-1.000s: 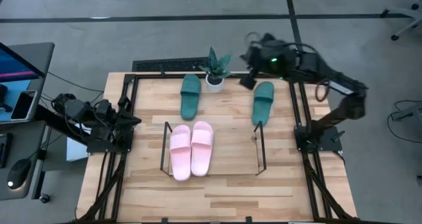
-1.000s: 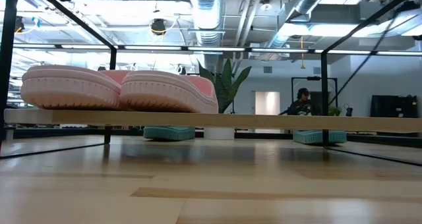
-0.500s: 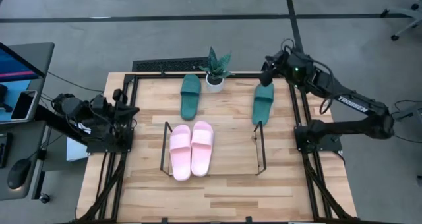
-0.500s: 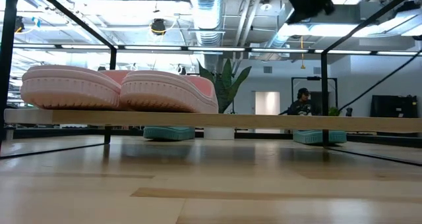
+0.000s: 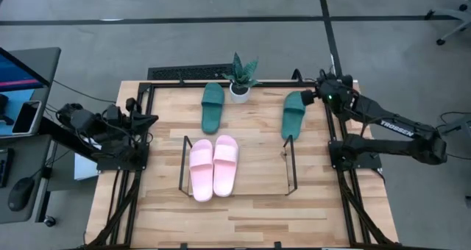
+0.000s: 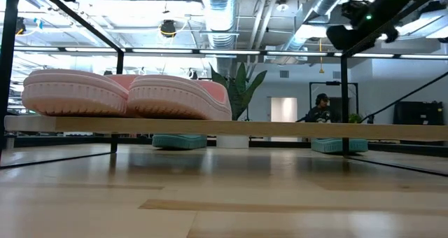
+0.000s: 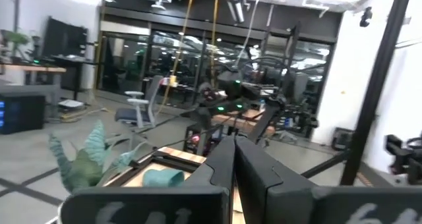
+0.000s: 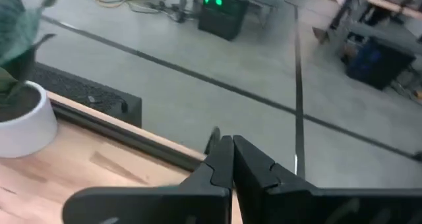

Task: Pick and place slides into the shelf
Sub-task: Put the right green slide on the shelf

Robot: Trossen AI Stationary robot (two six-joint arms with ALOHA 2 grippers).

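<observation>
Resting on the shelf: two pink slides (two green slides outside).

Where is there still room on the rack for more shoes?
The shelf is bare on its right half, between the pink slides and the right end loop. The back edge is crowded: two green slides flank the potted plant.

Two slides side by side on the left half of the shelf, mid-table. Farther back, a third slide just left of a potted plant at the far edge. A fourth slide to the right, its near end beside the shelf's right end loop. Left gripper at the table's left edge, right gripper beside the fourth slide's far end.
</observation>
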